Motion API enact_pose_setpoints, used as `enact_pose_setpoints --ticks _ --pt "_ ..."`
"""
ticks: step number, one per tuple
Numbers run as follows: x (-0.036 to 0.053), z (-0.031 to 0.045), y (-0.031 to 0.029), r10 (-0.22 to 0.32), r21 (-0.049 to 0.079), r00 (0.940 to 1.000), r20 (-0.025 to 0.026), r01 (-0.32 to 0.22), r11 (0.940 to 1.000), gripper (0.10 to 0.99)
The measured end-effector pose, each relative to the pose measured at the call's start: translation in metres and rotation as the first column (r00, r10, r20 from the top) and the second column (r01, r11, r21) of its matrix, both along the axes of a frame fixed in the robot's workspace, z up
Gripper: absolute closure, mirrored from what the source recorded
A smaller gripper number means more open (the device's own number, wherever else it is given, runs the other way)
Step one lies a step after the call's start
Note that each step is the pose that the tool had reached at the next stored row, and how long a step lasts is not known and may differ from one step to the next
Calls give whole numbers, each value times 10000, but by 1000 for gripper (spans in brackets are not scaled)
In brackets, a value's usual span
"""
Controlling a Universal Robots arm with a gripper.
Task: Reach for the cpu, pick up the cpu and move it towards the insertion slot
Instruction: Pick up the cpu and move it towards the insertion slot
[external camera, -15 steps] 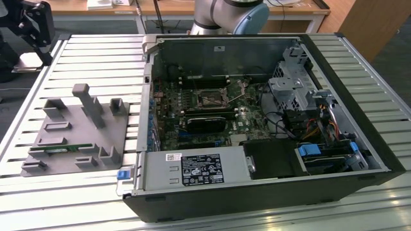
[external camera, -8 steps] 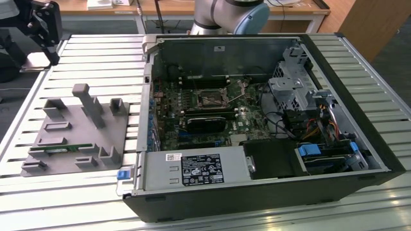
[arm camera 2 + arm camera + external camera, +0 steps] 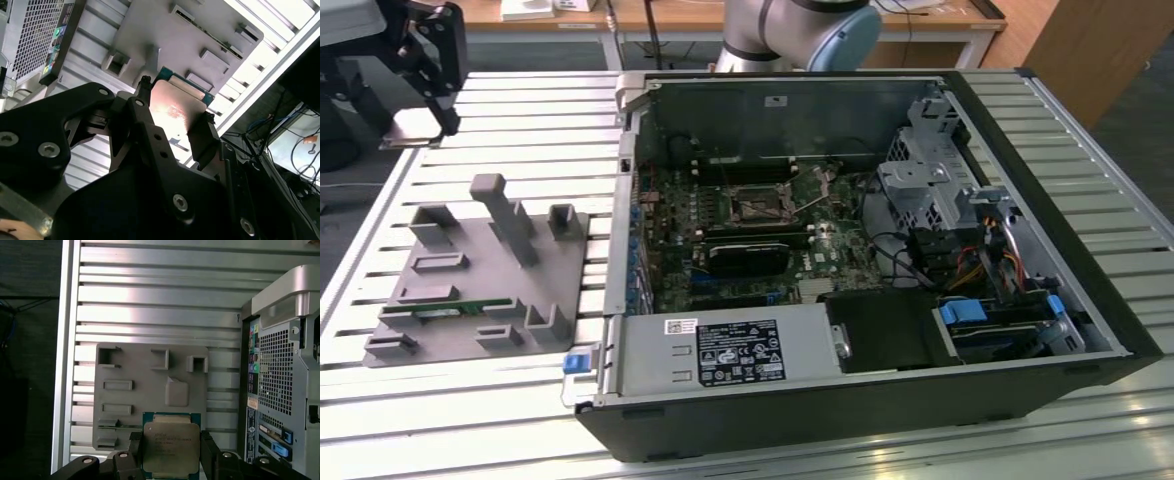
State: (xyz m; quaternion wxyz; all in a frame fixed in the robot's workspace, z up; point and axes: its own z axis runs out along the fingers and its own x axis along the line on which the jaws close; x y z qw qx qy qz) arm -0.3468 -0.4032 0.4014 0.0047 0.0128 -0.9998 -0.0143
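Note:
The cpu [image 3: 171, 446], a flat square chip with a silvery top and a green edge, sits between my black fingers [image 3: 207, 450]. My gripper [image 3: 171, 452] is shut on it, lifted above the grey fixture plate [image 3: 150, 390]. In the second wrist view the cpu [image 3: 172, 102] shines between the two fingers of the gripper [image 3: 176, 110]. In the exterior view my gripper [image 3: 420, 122] hangs at the far left with the pale cpu [image 3: 404, 129] in it, well to the left of the case. The insertion slot [image 3: 758, 206], a dark square socket in a metal frame, lies on the motherboard.
An open computer case [image 3: 1067, 200] fills the exterior view's right, with a black cooler block [image 3: 747, 258], drive cages and cables inside. The grey fixture plate [image 3: 480, 260] with upright posts and a green memory stick [image 3: 447, 312] lies left of the case on the slatted aluminium table [image 3: 520, 95].

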Motion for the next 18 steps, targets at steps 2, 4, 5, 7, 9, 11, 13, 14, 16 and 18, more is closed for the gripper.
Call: enact_pose_setpoints --ticks 2,4,5,7,9,11,13,14,16,18 --pt "36 0 0 0 0 10000 0 0 10000 541" --pt "70 0 0 0 0 10000 0 0 10000 541" --pt "86 1 0 0 0 10000 0 0 10000 541" --pt "118 0 0 0 1 10000 0 0 10000 541" --pt "149 1 0 -1 1 10000 0 1 10000 541" --pt "180 1 0 -1 0 10000 -1 1 10000 541" --pt "219 1 0 -1 0 10000 -1 1 10000 541" --pt "239 1 0 0 0 10000 0 0 10000 541" --pt "278 1 0 0 0 10000 -2 0 10000 541" --pt "317 1 0 -1 1 10000 -1 1 10000 541"
